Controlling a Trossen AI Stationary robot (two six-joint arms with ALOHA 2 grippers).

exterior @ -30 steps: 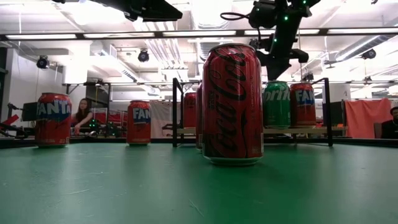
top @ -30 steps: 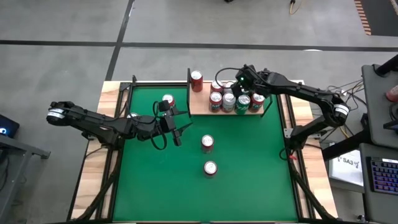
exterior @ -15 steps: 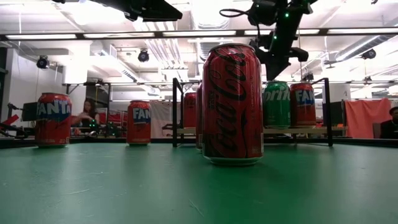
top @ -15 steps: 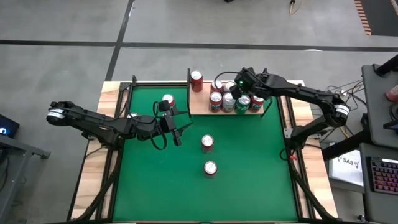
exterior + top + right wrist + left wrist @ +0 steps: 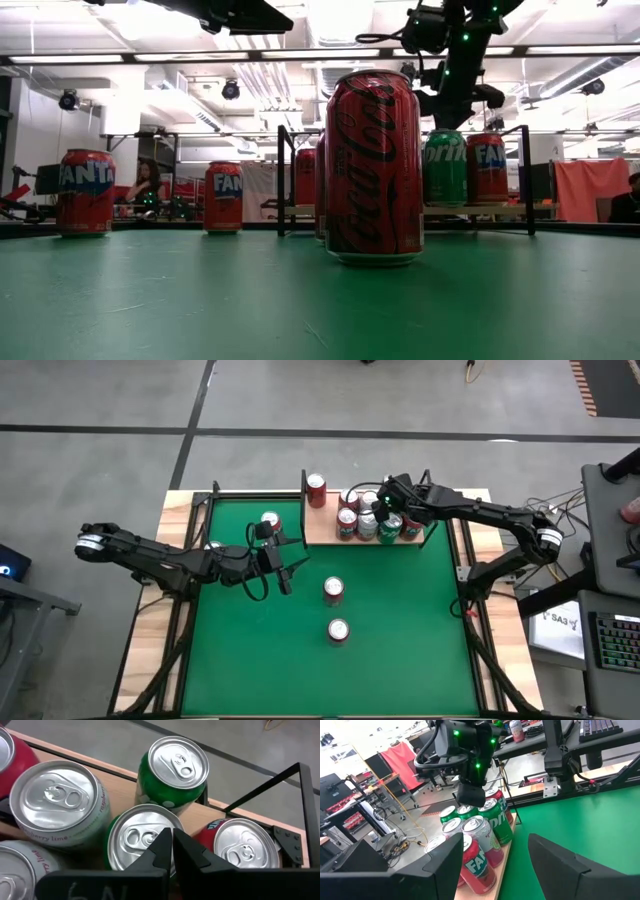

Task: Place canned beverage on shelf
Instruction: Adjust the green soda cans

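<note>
Seven cans on the shelf [image 5: 322, 528], four on green felt; right claw [image 5: 384, 510] clenched, empty.

I am looking at cans [image 5: 146, 837] of glossy painted metal with bare brushed silvery tops, standing on the shelf [image 5: 197, 817] of smooth, matt light wood with thin black metal uprights. The table [image 5: 400, 630] is wearing matt green felt.
</note>
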